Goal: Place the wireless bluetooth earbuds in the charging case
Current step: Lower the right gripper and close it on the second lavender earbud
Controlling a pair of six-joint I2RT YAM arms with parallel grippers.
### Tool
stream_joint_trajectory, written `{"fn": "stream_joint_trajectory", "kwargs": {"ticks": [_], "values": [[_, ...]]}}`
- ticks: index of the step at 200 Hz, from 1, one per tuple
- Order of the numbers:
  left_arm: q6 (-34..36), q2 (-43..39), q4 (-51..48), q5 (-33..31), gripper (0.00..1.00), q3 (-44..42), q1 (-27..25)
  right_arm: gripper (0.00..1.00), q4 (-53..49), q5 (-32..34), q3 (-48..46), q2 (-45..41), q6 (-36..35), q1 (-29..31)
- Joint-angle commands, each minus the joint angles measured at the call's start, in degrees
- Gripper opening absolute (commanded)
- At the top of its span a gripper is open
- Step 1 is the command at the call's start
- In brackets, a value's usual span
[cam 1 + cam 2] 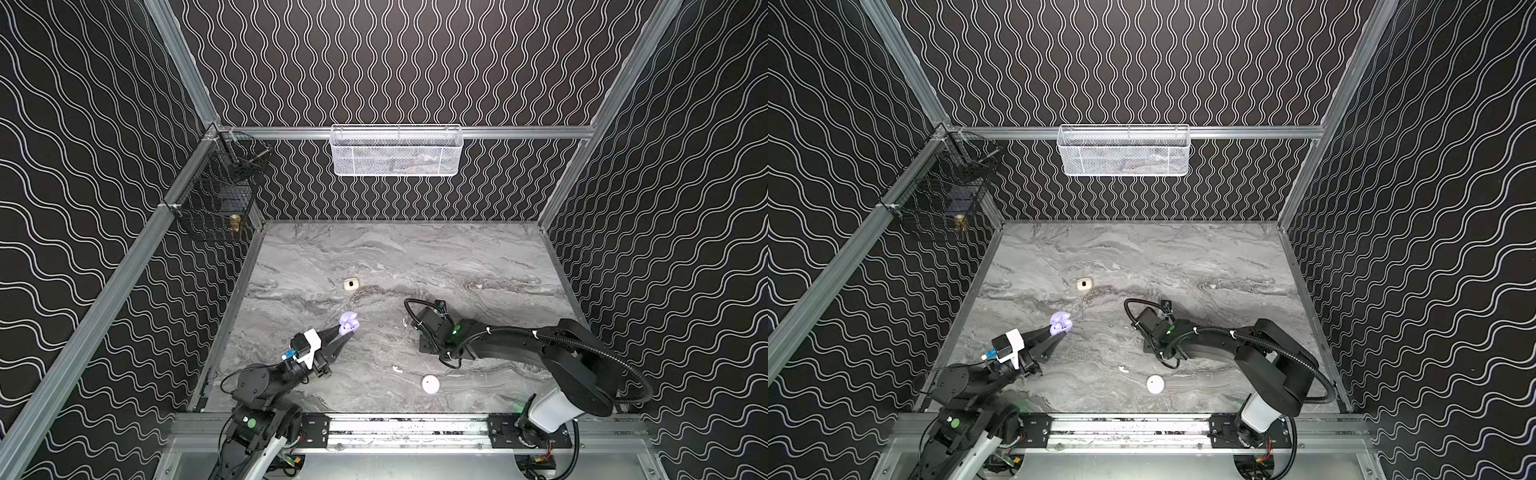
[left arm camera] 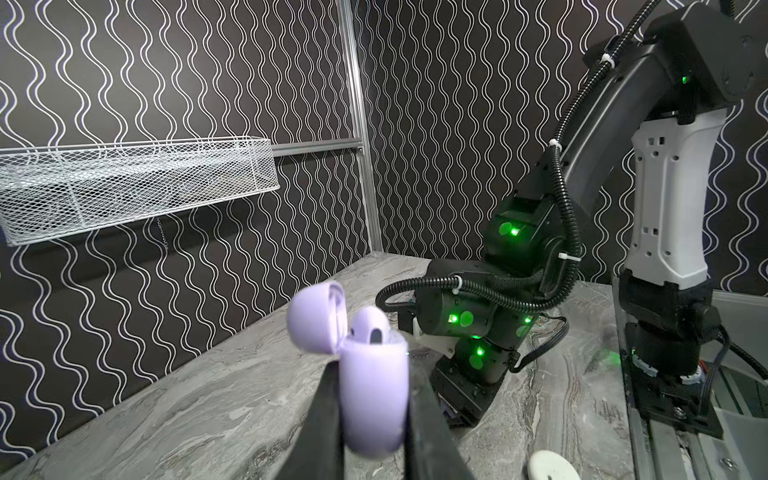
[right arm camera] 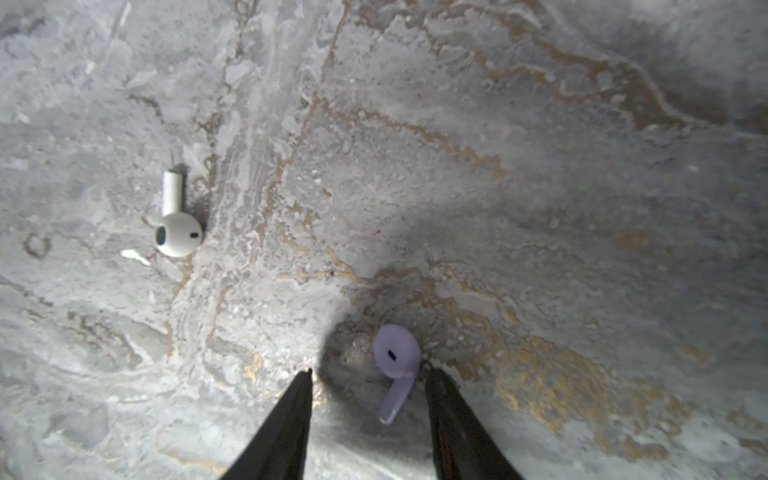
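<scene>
One grey marbled desk. Task judged part done: lavender set about half in, white pieces untouched.

One white mesh wire basket, on the back rail; contents too blurred to name.

One black wire basket, on the left wall; holds a small brass-coloured object.

One lavender pebble-shaped charging case, lid open, upright, pinched between the fingers of the left gripper. One lavender earbud appears seated inside; the second seat looks vacant.

One round white case, shut, near the front edge. One cream case, mid-desk; contents unseen.

One lavender stemmed earbud, lying on the desk between the spread fingers of the right gripper, not clamped; still to be lifted and inserted.

Two loose on the desk: a white stemmed earbud near the round white case, and another white earbud near the right gripper.
</scene>
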Motion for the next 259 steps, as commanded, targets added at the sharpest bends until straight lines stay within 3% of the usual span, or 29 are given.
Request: {"fn": "stream_joint_trajectory", "kwargs": {"ticks": [1, 83, 193, 259], "values": [[-0.6, -0.1, 2.8, -0.1, 0.00, -0.4, 0.0, 0.44, 0.2, -0.4, 0.8, 1.1, -0.5, 0.1], [-0.4, -0.1, 3.2, 0.4, 0.00, -0.3, 0.0, 0.31, -3.8, 3.0, 4.9, 4.9, -1.9, 2.2], [-0.2, -0.1, 3.0, 0.5, 0.00, -0.1, -0.1, 0.33, -6.5, 5.4, 7.6, 8.1, -1.4, 2.7], [0.0, -0.1, 2.6, 0.3, 0.00, 0.1, 0.0, 0.29, -6.3, 4.9, 8.9, 9.7, -2.2, 2.7]]}}
